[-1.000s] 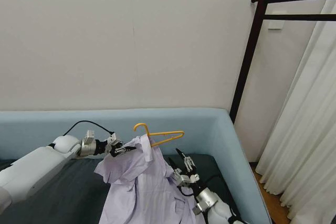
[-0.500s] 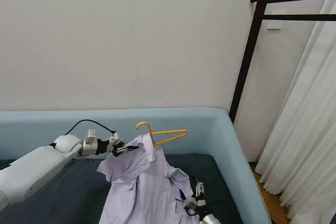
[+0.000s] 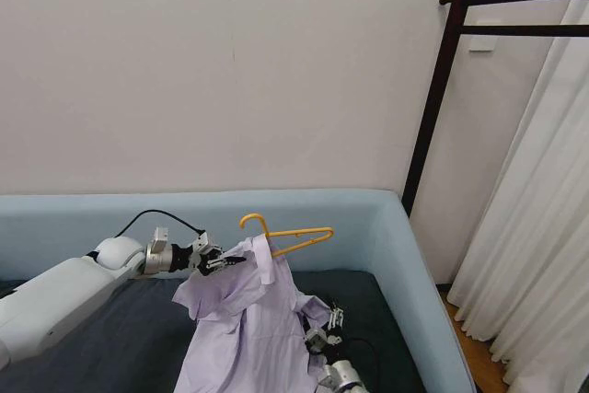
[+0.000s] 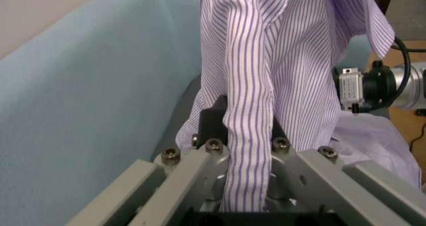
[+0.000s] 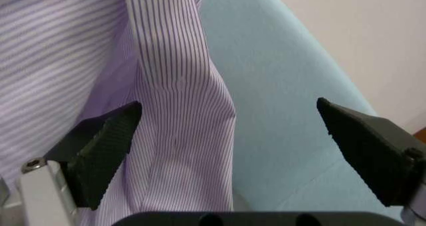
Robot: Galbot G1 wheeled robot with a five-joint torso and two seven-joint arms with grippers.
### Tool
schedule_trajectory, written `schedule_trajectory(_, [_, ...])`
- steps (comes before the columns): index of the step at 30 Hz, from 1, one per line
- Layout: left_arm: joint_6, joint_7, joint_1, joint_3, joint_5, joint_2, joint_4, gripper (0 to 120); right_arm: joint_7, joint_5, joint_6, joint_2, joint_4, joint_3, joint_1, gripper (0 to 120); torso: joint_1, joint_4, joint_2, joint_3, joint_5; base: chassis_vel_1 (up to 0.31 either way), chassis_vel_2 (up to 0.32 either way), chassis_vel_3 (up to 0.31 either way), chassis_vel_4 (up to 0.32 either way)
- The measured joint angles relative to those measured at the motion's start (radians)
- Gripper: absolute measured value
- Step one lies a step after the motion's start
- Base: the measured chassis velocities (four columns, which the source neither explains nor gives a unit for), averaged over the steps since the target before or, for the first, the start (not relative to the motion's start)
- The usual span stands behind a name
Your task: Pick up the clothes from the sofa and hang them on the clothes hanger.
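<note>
Closest in, the right gripper (image 3: 324, 327) is sitting low beside the lower right part of the purple striped shirt (image 3: 248, 329), just over the dark seat cushion (image 3: 92, 347). Its own camera is showing the right gripper (image 5: 228, 106) spread wide, black pads (image 5: 106, 146) well apart. A fold of the shirt (image 5: 179, 136) is running through the gap close to one pad, but nothing is getting pinched there.

A bit further back, the left gripper (image 3: 216, 261) is reaching in from the left and clamping the shirt up near the collar. From its wrist, the left gripper (image 4: 250, 186) is squeezing a bunched strip of the shirt (image 4: 266, 61) tight between its fingers. The rest is hanging down past it, and the right arm's wrist is peeking out beyond the cloth.

So the shirt is being held up over the sofa (image 3: 368, 218), with its lower half draping toward the cushion. The yellow hanger (image 3: 294, 236) is poking out of the collar, hook up and one arm sticking out to the right, tilted a bit upward.

Behind that the pale blue sofa back is running across. The dark wooden clothes rack (image 3: 442, 89) is standing off to the right, well apart from the shirt, next to the white curtain (image 3: 543, 227).
</note>
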Motion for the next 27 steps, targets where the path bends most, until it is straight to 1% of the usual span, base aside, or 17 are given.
schedule_trajectory(7, [0.000, 0.001, 0.001, 0.000, 0.000, -0.002, 0.001, 1, 0.013, 0.067, -0.018, 0.027, 0.014, -0.007, -0.015, 100, 0.000, -0.0002, 0.000, 0.000, 0.0000, 0.000, 0.000, 0.000, 0.000])
schedule_trajectory(11, [0.000, 0.002, 0.000, 0.000, -0.001, -0.006, 0.004, 1, 0.026, 0.085, -0.018, 0.048, 0.009, 0.005, -0.016, 100, 0.000, -0.0001, 0.000, 0.000, 0.0000, 0.000, 0.000, 0.000, 0.000])
schedule_trajectory(13, [0.000, 0.002, -0.002, 0.000, -0.002, -0.009, 0.006, 1, 0.044, 0.117, -0.023, 0.067, 0.010, 0.008, -0.024, 100, 0.000, 0.0000, 0.000, 0.000, 0.0000, 0.000, 0.000, 0.000, 0.000])
schedule_trajectory(16, [0.000, 0.002, -0.002, -0.001, -0.002, -0.009, 0.006, 1, 0.059, 0.149, -0.031, 0.073, 0.023, 0.003, -0.034, 98, 0.000, -0.0002, 0.000, 0.000, 0.0000, 0.000, 0.000, 0.000, 0.000])
schedule_trajectory(19, [0.000, 0.002, 0.004, -0.006, -0.002, -0.009, 0.009, 1, 0.075, 0.189, -0.033, 0.083, 0.042, 0.002, -0.042, 85, 0.000, -0.0001, 0.000, 0.000, 0.0000, 0.000, 0.000, 0.000, 0.000])
schedule_trajectory(20, [0.000, 0.002, 0.004, -0.006, -0.002, -0.009, 0.009, 1, 0.075, 0.189, -0.033, 0.083, 0.042, 0.002, -0.042, 85, 0.000, -0.0001, 0.000, 0.000, 0.0000, 0.000, 0.000, 0.000, 0.000])
schedule_trajectory(24, [0.000, 0.003, 0.009, -0.012, -0.002, -0.010, 0.012, 1, 0.082, 0.220, -0.018, 0.091, 0.050, -0.001, -0.038, 67, 0.000, -0.0001, 0.000, 0.000, 0.0000, 0.000, 0.000, 0.000, 0.000])
schedule_trajectory(25, [0.000, 0.003, 0.009, -0.012, -0.002, -0.010, 0.012, 1, 0.082, 0.220, -0.018, 0.091, 0.050, -0.001, -0.038, 67, 0.000, -0.0001, 0.000, 0.000, 0.0000, 0.000, 0.000, 0.000, 0.000])
schedule_trajectory(27, [0.000, 0.003, 0.009, -0.013, -0.002, -0.009, 0.012, 1, 0.085, 0.228, -0.018, 0.091, 0.056, -0.006, -0.039, 58, 0.000, -0.0001, 0.000, 0.000, 0.0000, 0.000, 0.000, 0.000, 0.000])
